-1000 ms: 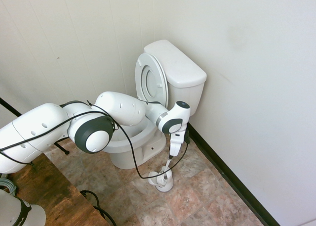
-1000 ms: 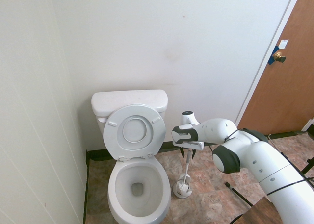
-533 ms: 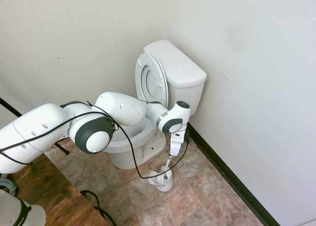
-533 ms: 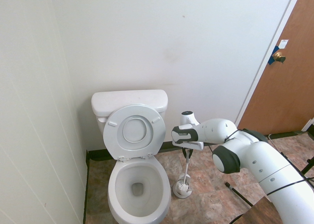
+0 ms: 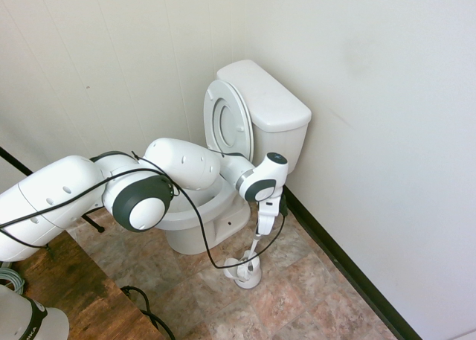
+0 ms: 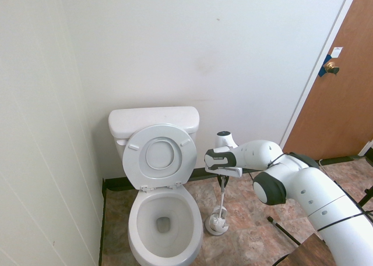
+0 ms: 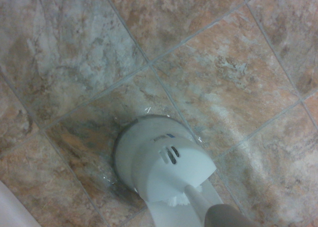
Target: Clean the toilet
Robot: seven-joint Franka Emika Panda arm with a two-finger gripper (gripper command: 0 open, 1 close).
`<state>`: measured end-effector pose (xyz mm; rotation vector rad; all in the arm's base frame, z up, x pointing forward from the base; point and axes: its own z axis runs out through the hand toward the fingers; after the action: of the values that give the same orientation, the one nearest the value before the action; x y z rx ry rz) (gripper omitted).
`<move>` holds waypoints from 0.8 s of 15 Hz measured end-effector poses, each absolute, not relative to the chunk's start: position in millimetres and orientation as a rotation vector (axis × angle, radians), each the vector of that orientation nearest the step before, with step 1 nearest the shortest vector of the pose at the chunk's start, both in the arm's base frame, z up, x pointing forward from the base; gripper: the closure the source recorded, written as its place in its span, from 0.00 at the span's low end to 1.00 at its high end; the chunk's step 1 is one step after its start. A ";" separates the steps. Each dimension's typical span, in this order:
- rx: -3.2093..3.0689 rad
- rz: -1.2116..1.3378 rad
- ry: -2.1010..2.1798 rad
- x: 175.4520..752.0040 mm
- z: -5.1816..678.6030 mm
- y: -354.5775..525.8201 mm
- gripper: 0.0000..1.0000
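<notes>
the toilet (image 5: 234, 154) stands against the back wall in the corner, its seat and cover (image 6: 160, 156) raised against the tank and the bowl (image 6: 163, 219) open. just beside the bowl, a white brush holder (image 5: 244, 269) sits on the tiled floor (image 7: 223, 73) with its brush handle (image 6: 222, 196) rising upright. the gripper (image 5: 262, 228) points down over the holder, fingers clamped on the top of the brush handle.

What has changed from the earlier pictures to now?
The hand has closed on the brush handle; a second ago it was open around it. The arm did not move. The brush sits in its holder on the floor, and the toilet lid is up as before.
</notes>
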<state>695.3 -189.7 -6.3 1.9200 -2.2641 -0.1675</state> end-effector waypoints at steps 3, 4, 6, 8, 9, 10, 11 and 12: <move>1.963 -0.173 -2.247 681.9 -6.4 -180.2 1.00; 1.973 -0.170 -2.242 677.3 -5.4 -176.6 1.00; 1.995 -0.159 -2.229 667.1 -1.7 -169.5 1.00; 2.023 -0.151 -2.211 657.7 7.6 -164.4 1.00; 2.039 -0.149 -2.201 653.0 15.3 -162.0 1.00; 2.056 -0.152 -2.187 648.3 23.5 -159.9 1.00; 2.077 -0.154 -2.171 644.0 33.8 -158.7 1.00; 2.098 -0.157 -2.153 638.7 45.7 -158.2 1.00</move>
<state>638.7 -158.2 45.7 2.0976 -2.1532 -0.1570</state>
